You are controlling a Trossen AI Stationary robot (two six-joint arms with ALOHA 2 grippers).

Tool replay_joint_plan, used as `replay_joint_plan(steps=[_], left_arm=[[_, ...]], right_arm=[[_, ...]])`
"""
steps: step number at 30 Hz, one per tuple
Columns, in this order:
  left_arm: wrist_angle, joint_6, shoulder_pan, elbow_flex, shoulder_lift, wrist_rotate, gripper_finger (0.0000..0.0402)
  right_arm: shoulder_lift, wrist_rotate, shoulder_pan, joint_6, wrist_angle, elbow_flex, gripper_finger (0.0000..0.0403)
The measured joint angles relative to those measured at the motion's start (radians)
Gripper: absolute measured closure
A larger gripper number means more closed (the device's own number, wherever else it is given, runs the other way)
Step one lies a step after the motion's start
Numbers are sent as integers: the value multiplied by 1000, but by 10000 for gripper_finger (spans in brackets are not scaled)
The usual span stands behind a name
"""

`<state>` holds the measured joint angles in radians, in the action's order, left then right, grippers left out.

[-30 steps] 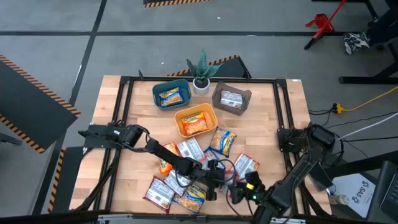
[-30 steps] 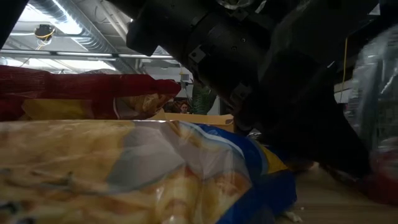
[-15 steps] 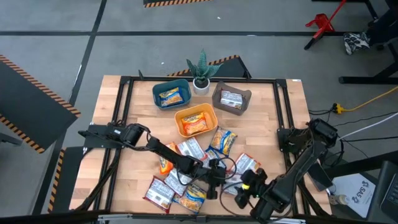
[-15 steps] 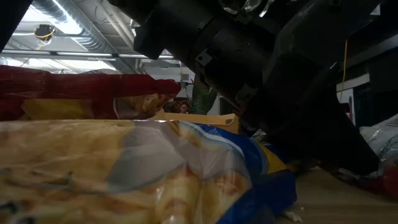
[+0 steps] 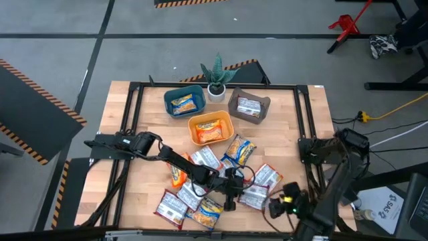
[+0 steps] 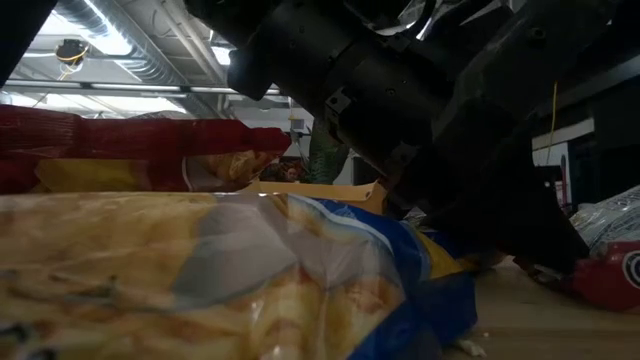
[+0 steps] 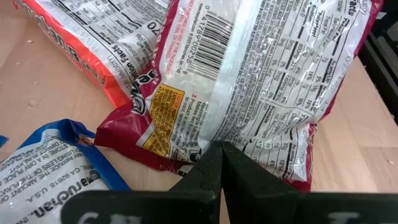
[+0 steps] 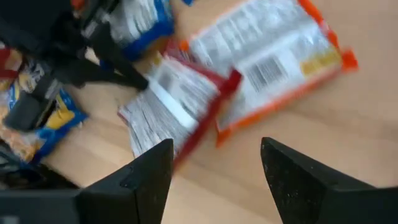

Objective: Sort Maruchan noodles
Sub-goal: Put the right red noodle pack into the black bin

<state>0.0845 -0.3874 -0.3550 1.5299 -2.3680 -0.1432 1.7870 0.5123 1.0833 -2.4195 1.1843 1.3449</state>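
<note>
1. I had the left gripper (image 7: 214,163) low over the loose packets near the counter (image 5: 134,181) front, fingers pinched shut on the edge of a red-and-white packet (image 7: 261,81), label side up.
2. Right gripper (image 8: 214,180) sat off to the front right, fingers wide apart, holding nothing.
3. Packet looked light, crinkly, slick; brittle noodles inside, I reckoned. Best grabbed by the flat seam, not the middle.

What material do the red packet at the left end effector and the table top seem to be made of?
Red packet: seemingly thin glossy plastic film; it crinkles, shines, and carries printed text and a barcode. Table top: looks like light wood with a smooth finish; grain lines show, though it might be a laminate.
</note>
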Motion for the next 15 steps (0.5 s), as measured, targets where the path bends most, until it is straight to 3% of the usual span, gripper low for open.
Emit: replay_joint_plan(steps=[3,9,15], left_arm=[[3,0,0,0,0,0,401],[7,-6,-1,-1,0,-1,401],[8,-9,-7,-1,0,-5,402]], right_arm=[[20,-30,3,-13,-19,0,173],[70,71,-69,13,-91,0,173],[107,25,-75,-11,-153,0,173]])
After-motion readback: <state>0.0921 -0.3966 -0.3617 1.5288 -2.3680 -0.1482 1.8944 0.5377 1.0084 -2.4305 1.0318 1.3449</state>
